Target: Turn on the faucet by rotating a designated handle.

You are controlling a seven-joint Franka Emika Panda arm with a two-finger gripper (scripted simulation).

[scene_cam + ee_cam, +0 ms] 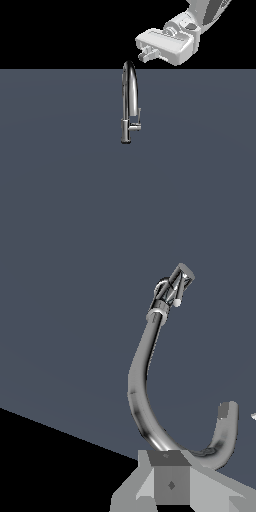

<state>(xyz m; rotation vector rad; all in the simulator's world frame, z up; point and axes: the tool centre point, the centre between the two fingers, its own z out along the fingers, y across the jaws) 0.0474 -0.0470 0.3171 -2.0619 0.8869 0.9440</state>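
The chrome gooseneck faucet [129,100] stands upright in the middle of the flat grey-blue surface. Its handle [138,120] is a thin lever rising from a short stub low on the body, on the exterior view's right. My gripper [145,54] hangs just above the top of the arch, slightly to the exterior view's right, apart from it. Its fingers look pressed together and hold nothing. In the wrist view the gripper [171,476] looks down along the curved spout [139,391], with the handle [179,280] far below at the base.
The grey-blue surface [60,190] stretches all around the faucet with nothing else on it. My white arm [200,20] comes in from the upper part of the exterior view's right, against a black background.
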